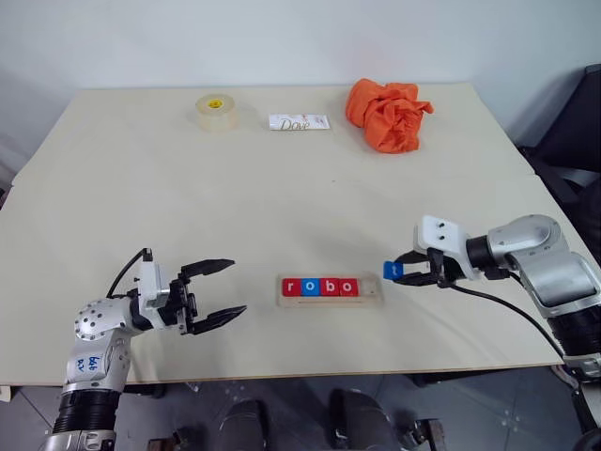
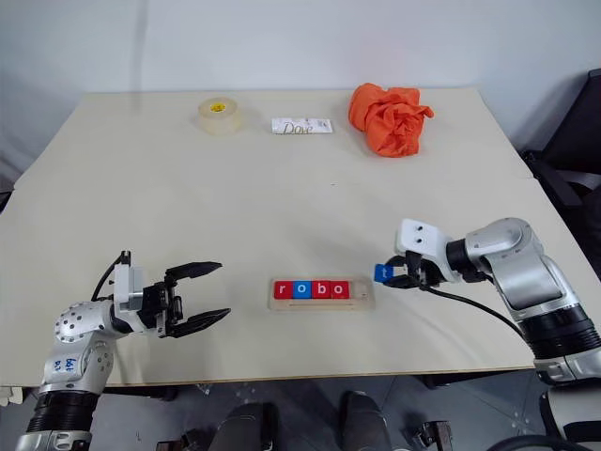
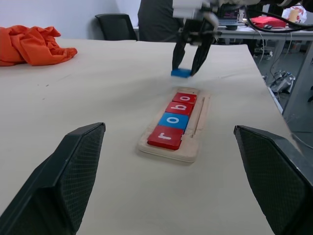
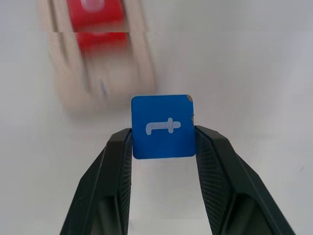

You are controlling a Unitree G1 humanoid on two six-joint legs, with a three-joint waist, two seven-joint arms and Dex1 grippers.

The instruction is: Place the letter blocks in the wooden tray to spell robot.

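The wooden tray [image 1: 377, 291] lies near the table's front edge and holds several letter blocks [image 1: 319, 287] reading r, o, b, o in red, blue, red, red. Its right end slot is bare. My right gripper [image 1: 397, 273] hovers just right of the tray, shut on a blue block with a white t [image 4: 163, 126], lifted off the table. In the left wrist view the same blue block [image 3: 181, 73] hangs beyond the tray's far end. My left gripper [image 1: 223, 289] is open and holds nothing, left of the tray.
At the back of the table sit a roll of tape [image 1: 216, 112], a white Dove packet [image 1: 300, 122] and a crumpled orange cloth [image 1: 387, 114]. Dark chairs [image 1: 573, 132] stand off the table's right side.
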